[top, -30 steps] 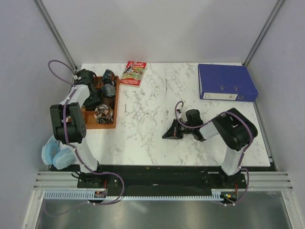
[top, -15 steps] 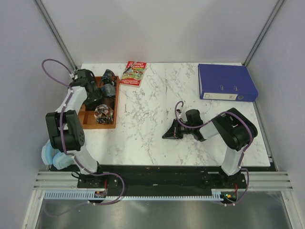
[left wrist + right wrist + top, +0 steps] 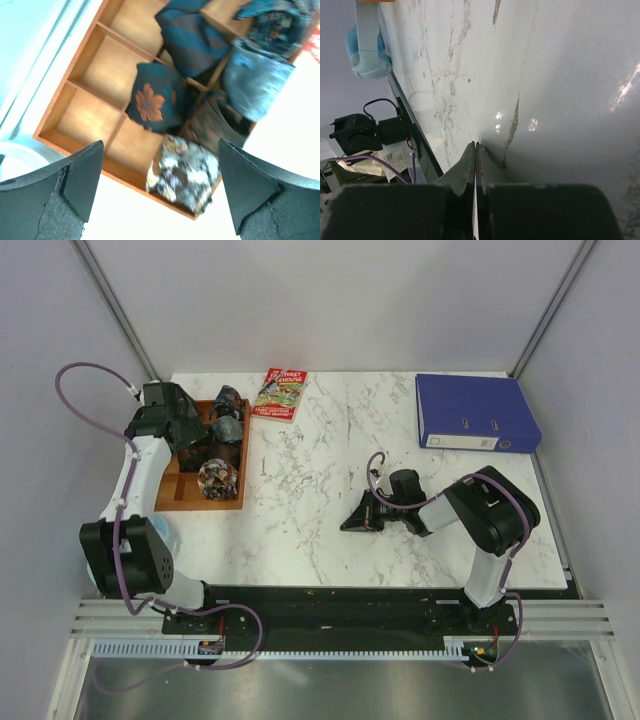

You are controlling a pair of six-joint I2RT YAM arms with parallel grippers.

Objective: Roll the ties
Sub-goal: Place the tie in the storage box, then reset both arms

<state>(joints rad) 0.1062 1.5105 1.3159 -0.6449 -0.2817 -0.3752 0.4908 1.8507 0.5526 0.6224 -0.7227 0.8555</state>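
Note:
A wooden divided tray (image 3: 175, 495) stands at the table's left. It holds several rolled ties: a pale patterned bundle (image 3: 218, 478), a blue one (image 3: 228, 428) and a dark one (image 3: 228, 397). The left wrist view shows the tray (image 3: 90, 112) with a dark tie bearing an orange flower (image 3: 154, 99), a blue striped one (image 3: 192, 42), a grey-blue one (image 3: 255, 75) and the pale patterned bundle (image 3: 185, 172). My left gripper (image 3: 185, 432) (image 3: 160, 147) is open and empty above the tray. My right gripper (image 3: 350, 523) (image 3: 475, 146) is shut and empty, tip on the marble table.
A blue binder (image 3: 475, 412) lies at the back right. A red-and-green booklet (image 3: 281, 394) lies at the back, right of the tray. A pale blue object (image 3: 367, 50) sits on the table's left front corner.
My left arm has swung out to the left and its gripper has risen higher above the tray's far-left part. The right arm has not moved.

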